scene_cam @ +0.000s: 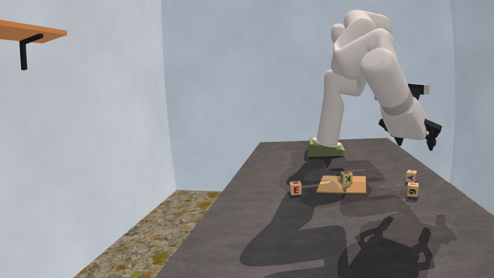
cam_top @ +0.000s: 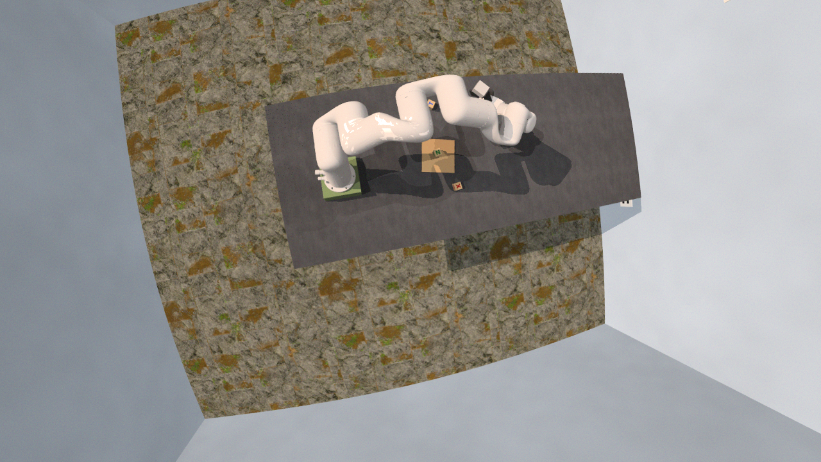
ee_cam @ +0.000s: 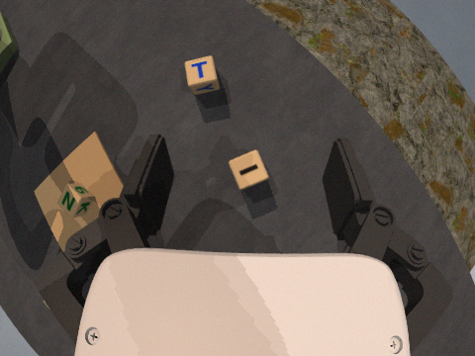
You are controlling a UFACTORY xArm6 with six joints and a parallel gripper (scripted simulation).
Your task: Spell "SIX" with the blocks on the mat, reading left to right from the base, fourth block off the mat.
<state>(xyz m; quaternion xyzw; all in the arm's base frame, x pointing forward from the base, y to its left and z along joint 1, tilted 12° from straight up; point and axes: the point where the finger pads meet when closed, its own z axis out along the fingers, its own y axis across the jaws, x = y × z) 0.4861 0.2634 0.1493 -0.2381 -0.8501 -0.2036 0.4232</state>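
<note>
Type of place: unnamed room, exact kind cannot be told. Pale blue-grey mottled walls; stone-like floor (cam_top: 355, 321) (scene_cam: 138, 241) (ee_cam: 396, 89) with rusty and green patches; dark grey table (cam_top: 574, 131) (scene_cam: 214, 241) (ee_cam: 277, 84) carrying a robot arm (cam_top: 384, 126) (scene_cam: 331, 110), suggesting a robot work area; orange-brown shelf (scene_cam: 51, 33) on left wall, black bracket (scene_cam: 22, 55) beneath

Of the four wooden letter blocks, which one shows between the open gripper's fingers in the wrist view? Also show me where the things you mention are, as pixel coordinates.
The pale wooden block with a black bar on top (scene_cam: 412, 190) (ee_cam: 248, 169); the blocks marked in blue and green both show outside the finger gap.
</note>
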